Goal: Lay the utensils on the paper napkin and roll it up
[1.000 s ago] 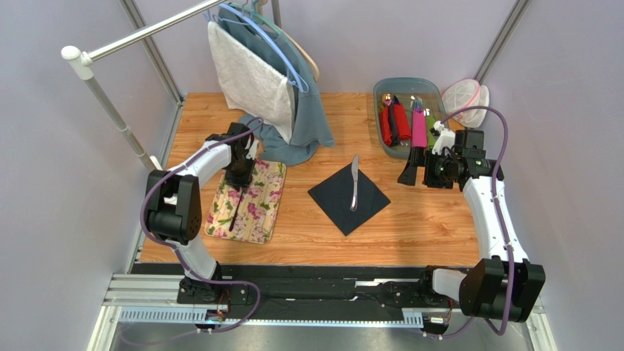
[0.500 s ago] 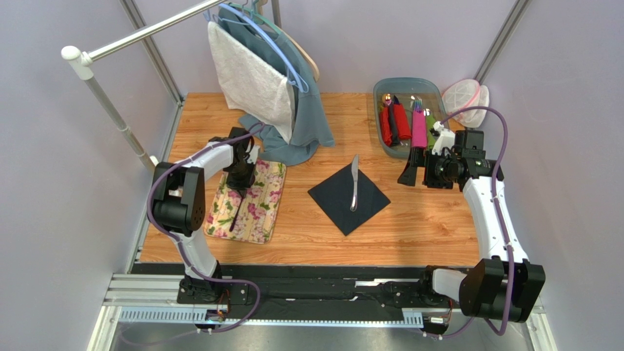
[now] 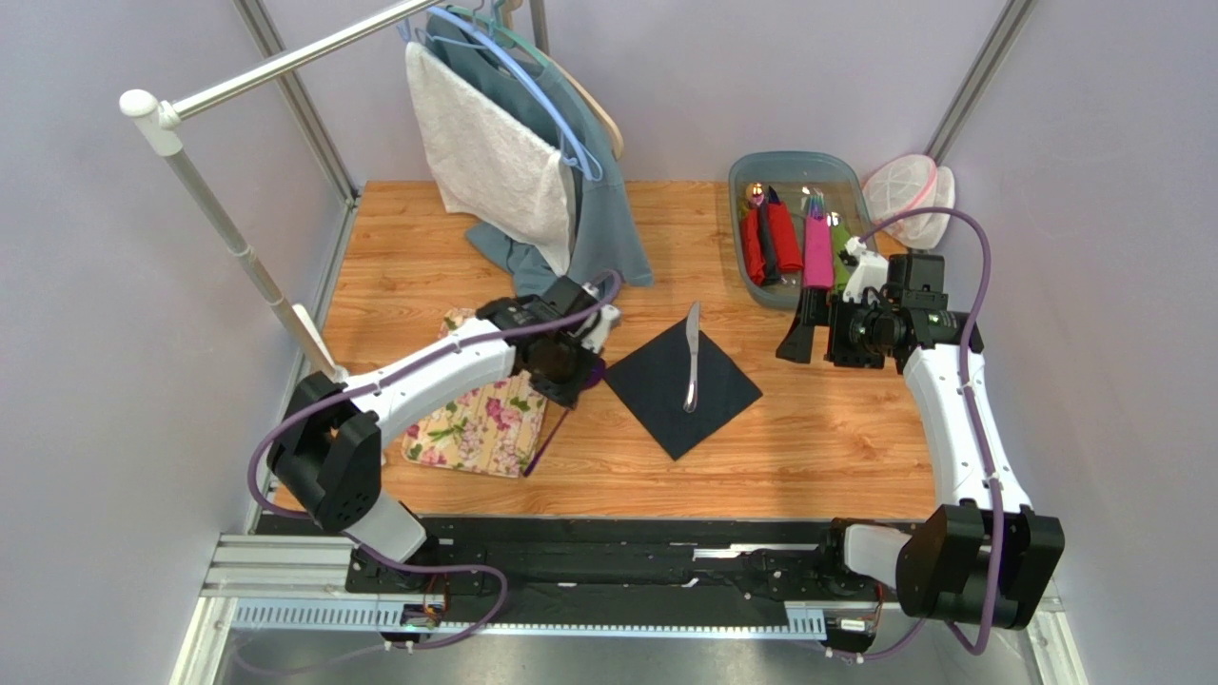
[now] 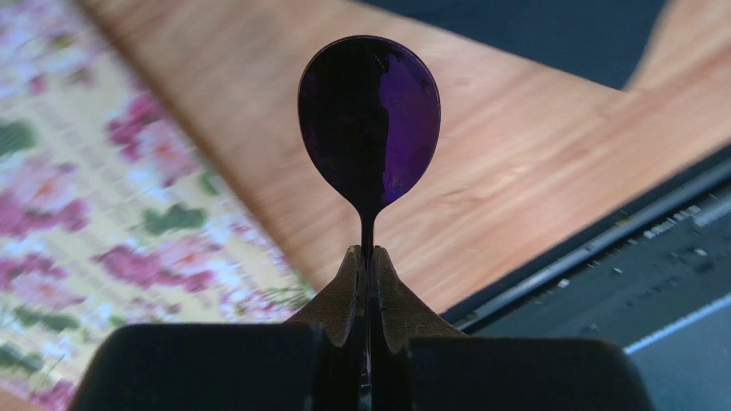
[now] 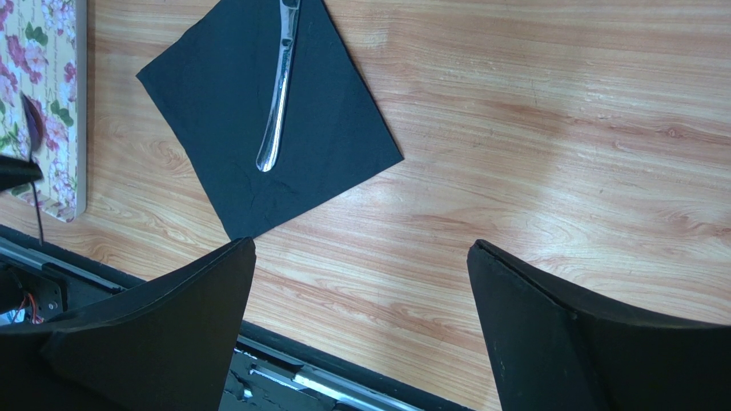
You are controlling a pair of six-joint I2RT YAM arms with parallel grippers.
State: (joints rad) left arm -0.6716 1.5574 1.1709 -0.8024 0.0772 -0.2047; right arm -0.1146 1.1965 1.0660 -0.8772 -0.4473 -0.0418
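The dark paper napkin [image 3: 672, 393] lies as a diamond in the middle of the table, with a silver utensil [image 3: 692, 357] resting on it. My left gripper [image 3: 565, 383] hovers between the floral mat and the napkin's left corner. It is shut on the thin handle of a purple-tinted spoon [image 4: 371, 120], whose bowl points away from the gripper [image 4: 369, 257] over bare wood. The right gripper [image 3: 815, 336] hangs open and empty to the right of the napkin. Its wrist view shows the napkin [image 5: 249, 103], the silver utensil [image 5: 279, 94] and the wide-apart fingers [image 5: 172, 317].
The floral mat [image 3: 479, 428] lies left of the napkin. A clear bin [image 3: 744, 171] holding red, pink and green rolls stands at the back right, beside a white mesh bag [image 3: 908, 193]. Cloths hang from a rack [image 3: 515, 143] at the back left.
The left gripper closed on the spoon on the floral mat, lifted it and swung right toward the napkin. The right arm has not moved.
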